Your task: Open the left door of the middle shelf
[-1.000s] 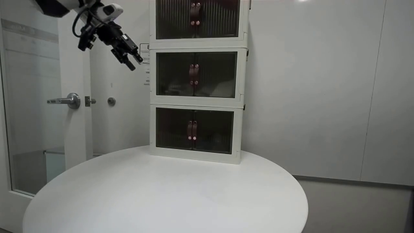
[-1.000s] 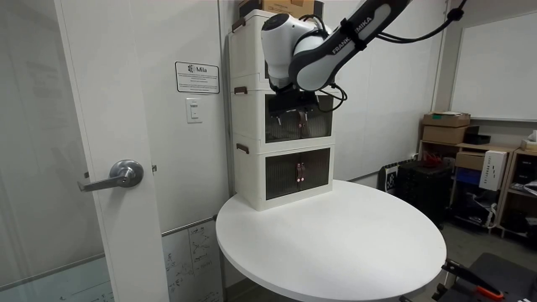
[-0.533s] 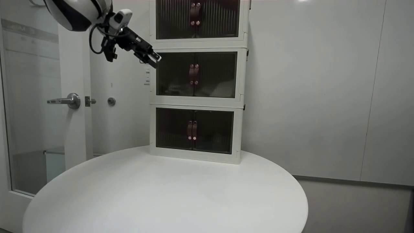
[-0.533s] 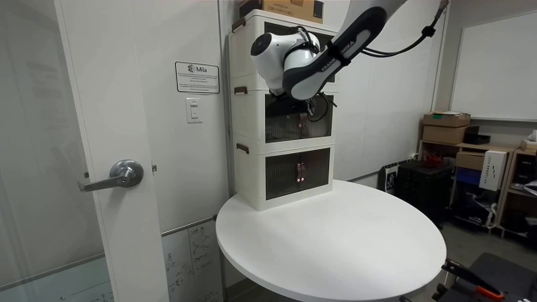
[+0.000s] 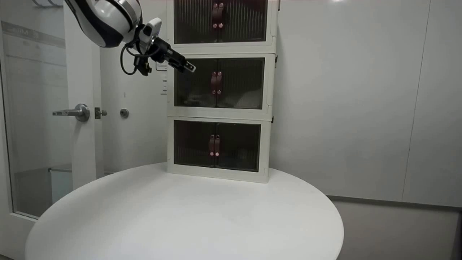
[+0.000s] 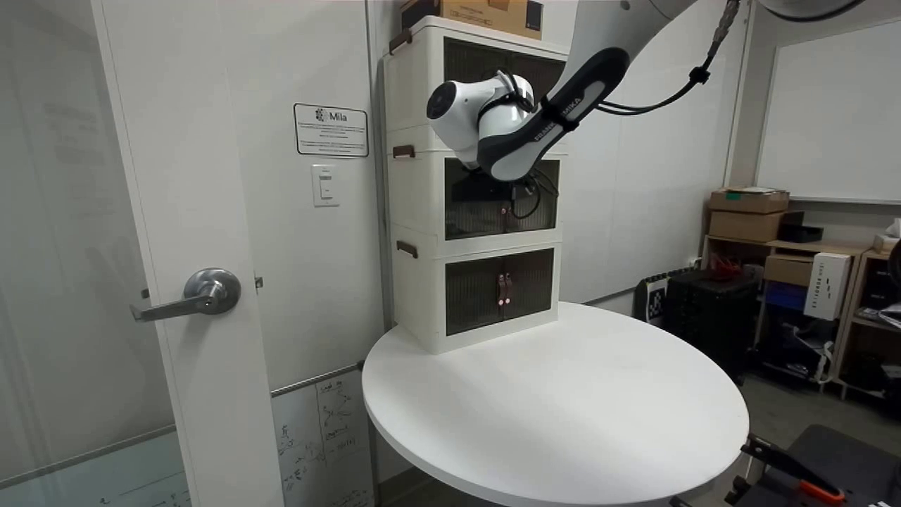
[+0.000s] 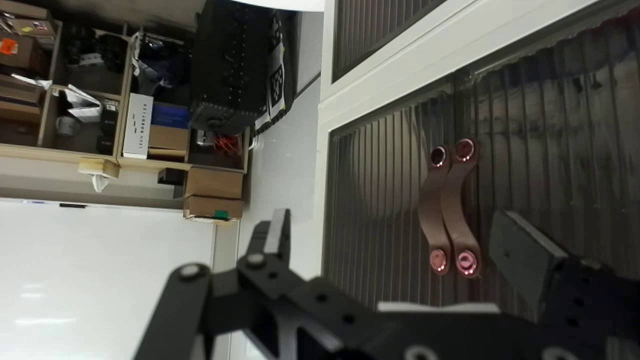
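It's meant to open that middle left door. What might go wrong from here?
It might grab too much: the left strap handle sits beside the right strap handle, and in the wrist view the open hand spans both. Reaching in, it could bump the left door. A hard tug might shift the stacked cabinet.

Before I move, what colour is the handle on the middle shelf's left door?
The handle is reddish brown with shiny pink studs, clearest in the wrist view.
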{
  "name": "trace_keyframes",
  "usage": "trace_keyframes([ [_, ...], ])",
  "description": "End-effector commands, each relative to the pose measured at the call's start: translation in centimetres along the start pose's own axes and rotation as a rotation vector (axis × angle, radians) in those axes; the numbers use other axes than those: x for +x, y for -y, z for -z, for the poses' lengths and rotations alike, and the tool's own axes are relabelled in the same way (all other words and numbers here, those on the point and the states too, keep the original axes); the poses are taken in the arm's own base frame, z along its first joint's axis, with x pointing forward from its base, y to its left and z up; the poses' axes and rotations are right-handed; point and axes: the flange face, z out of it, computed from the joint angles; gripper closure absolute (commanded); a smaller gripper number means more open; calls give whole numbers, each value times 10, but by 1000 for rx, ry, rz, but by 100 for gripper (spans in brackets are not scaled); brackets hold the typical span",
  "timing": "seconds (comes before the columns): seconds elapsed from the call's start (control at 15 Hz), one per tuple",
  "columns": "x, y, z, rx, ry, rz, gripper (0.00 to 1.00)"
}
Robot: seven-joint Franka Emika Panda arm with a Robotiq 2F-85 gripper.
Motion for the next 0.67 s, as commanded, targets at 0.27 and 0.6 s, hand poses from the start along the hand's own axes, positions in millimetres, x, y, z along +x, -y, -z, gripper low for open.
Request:
trace_keyframes([
  [0.27,6,17,-40,1,-93,-76,0],
  [0.6,6,18,-61,12,-95,-79,0],
])
